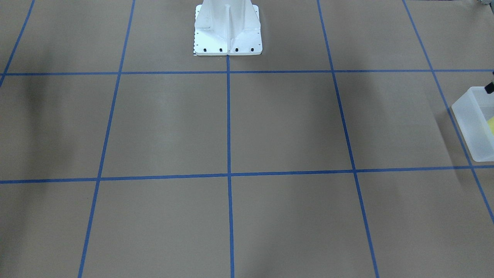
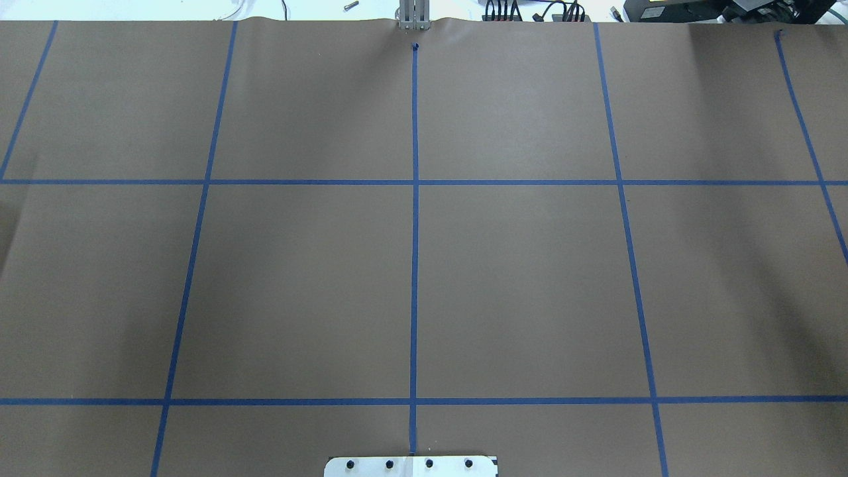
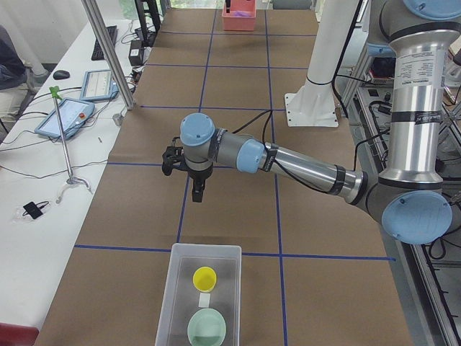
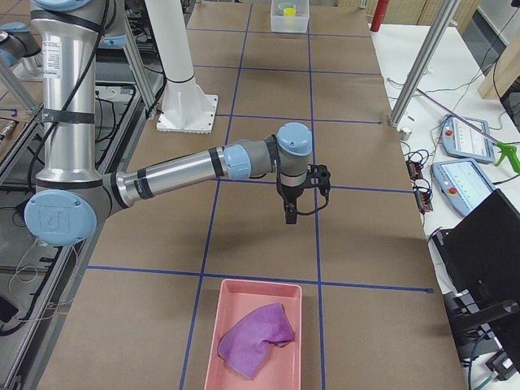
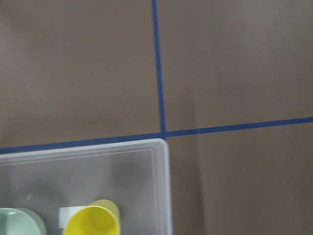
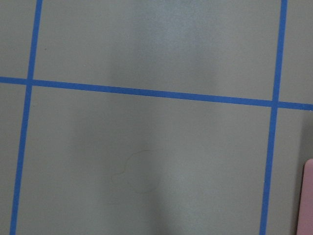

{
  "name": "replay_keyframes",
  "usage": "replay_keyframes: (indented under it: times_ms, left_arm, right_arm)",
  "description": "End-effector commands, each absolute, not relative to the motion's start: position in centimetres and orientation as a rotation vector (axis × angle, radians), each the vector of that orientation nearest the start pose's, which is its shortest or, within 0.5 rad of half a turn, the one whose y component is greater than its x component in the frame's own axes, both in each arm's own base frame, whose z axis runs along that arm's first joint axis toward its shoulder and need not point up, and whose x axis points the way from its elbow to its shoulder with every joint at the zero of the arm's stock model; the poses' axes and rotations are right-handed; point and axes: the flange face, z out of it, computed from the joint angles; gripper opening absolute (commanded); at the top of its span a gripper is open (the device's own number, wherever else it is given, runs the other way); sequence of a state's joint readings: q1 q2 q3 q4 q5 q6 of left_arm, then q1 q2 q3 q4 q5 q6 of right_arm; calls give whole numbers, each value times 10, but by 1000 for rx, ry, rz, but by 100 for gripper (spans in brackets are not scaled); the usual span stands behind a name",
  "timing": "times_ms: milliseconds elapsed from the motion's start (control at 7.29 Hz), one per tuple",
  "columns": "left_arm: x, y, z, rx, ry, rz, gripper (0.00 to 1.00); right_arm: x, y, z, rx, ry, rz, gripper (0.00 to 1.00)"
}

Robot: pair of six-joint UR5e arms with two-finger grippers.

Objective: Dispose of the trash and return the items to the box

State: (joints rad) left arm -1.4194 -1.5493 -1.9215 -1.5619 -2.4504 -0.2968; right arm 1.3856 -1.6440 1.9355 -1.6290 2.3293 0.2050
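The translucent box (image 3: 178,288) stands at the table's near end in the exterior left view. The yellow cup (image 3: 204,277) and the mint-green bowl (image 3: 207,328) are inside it, upright. The left wrist view shows the box corner (image 5: 164,161), the cup (image 5: 93,224) and the bowl (image 5: 19,223). The box (image 1: 471,123) is cut off by the front-facing view's right edge. My left gripper (image 3: 198,193) hangs above the table, apart from the box. My right gripper (image 4: 290,215) hangs over bare table. I cannot tell whether either is open or shut.
A pink tray (image 4: 236,296) holding a purple cloth (image 4: 256,335) sits at the table's other end; its edge shows in the right wrist view (image 6: 309,196). A white post stands midway along the arms' side of the table. Tablets (image 3: 68,115) and a metal post (image 3: 108,58) line the operators' side.
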Motion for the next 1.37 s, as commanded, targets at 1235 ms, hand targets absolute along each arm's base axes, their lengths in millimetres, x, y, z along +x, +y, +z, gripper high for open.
replay_keyframes:
  times_ms: [1235]
  left_arm:
    - [26, -435, 538, 47, 802, 86, 98]
  right_arm:
    - [-10, -446, 540, 59, -791, -92, 100]
